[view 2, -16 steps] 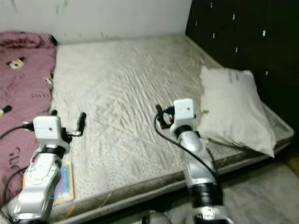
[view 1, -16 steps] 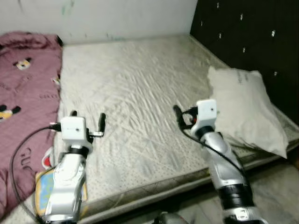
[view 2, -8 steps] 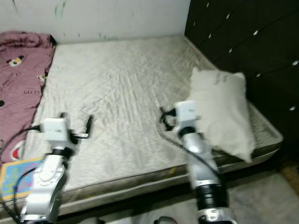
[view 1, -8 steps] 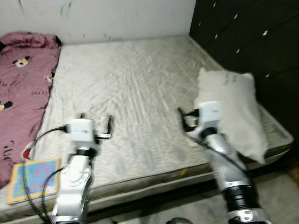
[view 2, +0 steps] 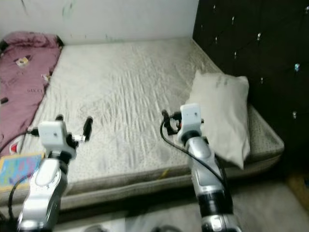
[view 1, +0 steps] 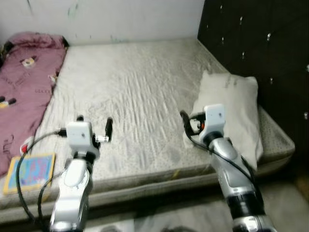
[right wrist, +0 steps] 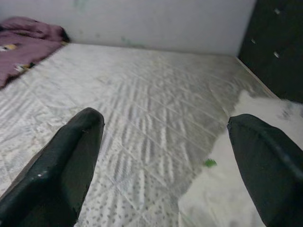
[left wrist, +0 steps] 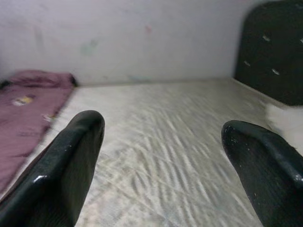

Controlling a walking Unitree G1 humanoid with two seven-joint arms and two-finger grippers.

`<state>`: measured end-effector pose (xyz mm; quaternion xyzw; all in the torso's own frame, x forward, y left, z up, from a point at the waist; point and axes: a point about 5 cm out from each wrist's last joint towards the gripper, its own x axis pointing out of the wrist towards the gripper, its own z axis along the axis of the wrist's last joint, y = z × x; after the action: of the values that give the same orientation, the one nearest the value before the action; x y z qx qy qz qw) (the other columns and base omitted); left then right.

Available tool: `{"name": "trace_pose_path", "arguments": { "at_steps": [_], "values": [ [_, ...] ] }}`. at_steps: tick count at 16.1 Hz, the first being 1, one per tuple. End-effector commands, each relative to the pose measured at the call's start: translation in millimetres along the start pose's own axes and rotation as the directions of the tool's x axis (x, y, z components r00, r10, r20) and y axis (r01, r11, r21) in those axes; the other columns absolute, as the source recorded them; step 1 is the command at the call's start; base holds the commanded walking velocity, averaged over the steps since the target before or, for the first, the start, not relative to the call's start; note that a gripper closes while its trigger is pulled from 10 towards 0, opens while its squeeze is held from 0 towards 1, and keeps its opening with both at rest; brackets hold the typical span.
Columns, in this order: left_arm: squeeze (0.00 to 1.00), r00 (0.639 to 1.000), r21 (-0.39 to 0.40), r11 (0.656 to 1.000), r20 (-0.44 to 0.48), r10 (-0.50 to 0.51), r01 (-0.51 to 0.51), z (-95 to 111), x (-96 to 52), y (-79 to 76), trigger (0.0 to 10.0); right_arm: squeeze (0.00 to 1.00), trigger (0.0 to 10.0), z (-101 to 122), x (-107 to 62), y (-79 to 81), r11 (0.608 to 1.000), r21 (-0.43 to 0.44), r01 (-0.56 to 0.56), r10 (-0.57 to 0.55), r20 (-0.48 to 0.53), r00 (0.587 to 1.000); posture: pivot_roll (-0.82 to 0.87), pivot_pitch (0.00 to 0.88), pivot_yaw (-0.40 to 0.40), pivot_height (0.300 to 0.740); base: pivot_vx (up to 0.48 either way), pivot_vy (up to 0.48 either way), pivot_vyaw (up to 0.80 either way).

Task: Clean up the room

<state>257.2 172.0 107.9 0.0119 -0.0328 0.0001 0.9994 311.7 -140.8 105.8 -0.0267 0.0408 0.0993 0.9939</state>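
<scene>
1. Your nearest job is the pillow (view 1: 231, 111). It lies on the right side of the mattress (view 1: 140, 96), close to the dark headboard (view 1: 256, 53), with its lower corner hanging just over the mattress edge.
2. Your right gripper (view 1: 189, 126) hovers just beside the pillow's near edge. In the right wrist view its fingers (right wrist: 61, 161) are spread wide with nothing between them.
3. Your left gripper (view 1: 94, 129) hovers over the front of the mattress, well apart from the pillow. Its fingers (left wrist: 57, 165) are also wide open and empty.
4. Expect the pillow to be light, soft and floppy. It will likely sag and fold around any single grip point, and the cover may slide over the filling.
5. Take hold of it at a corner or along the near edge, where you can bunch cloth and some filling between the fingers. A pinch on the flat top would probably catch cover only.
6. The pink blanket (view 1: 24, 82) on the left is limp cloth; grab a fold, not a flat patch.
7. The colourful book (view 1: 30, 171) at the front left corner lies flat, so you would probably need to get under an edge.
</scene>
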Motion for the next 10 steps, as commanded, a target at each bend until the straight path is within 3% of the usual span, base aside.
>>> {"name": "trace_pose_path", "arguments": {
  "at_steps": [1, 4, 5, 10],
  "values": [
    [0.0, 1.0, 0.001, 1.0, -0.008, 0.021, -0.021, -2, -0.1, 2.9, 10.0, 0.0, 10.0, 5, 3.7, 0.9, 1.0, 0.003, -0.001, 0.001, 0.013, 1.0, -0.08, 0.0, -0.021, 0.74, 0.0, 0.0, 0.0],
    [0.0, 1.0, 0.007, 0.999, -0.003, 0.031, -0.031, -1, 2.6, 3.6, 10.0, 0.0, 10.0, 11, 9.0, 3.2, 0.999, -0.043, 0.018, -0.016, 0.04, 0.999, -0.08, 0.0, -0.021, 0.74, 0.0, 0.0, 0.0],
    [0.0, 0.999, 0.002, 0.999, -0.002, 0.033, -0.033, -1, 3.4, 4.5, 10.0, 0.0, 10.0, 17, 10.2, 8.7, 1.0, -0.008, -0.013, 0.013, 0.073, 0.997, -0.08, 0.0, -0.021, 0.74, 0.0, 0.0, 0.0],
    [0.0, 0.999, 0.004, 0.999, -0.003, 0.043, -0.043, -2, 3.3, 4.8, 10.0, 0.0, 10.0, 18, 9.1, 12.3, 1.0, -0.02, -0.015, 0.016, 0.076, 0.997, -0.08, 0.0, -0.024, 0.74, 0.0, 0.0, 0.0]
  ]
}}
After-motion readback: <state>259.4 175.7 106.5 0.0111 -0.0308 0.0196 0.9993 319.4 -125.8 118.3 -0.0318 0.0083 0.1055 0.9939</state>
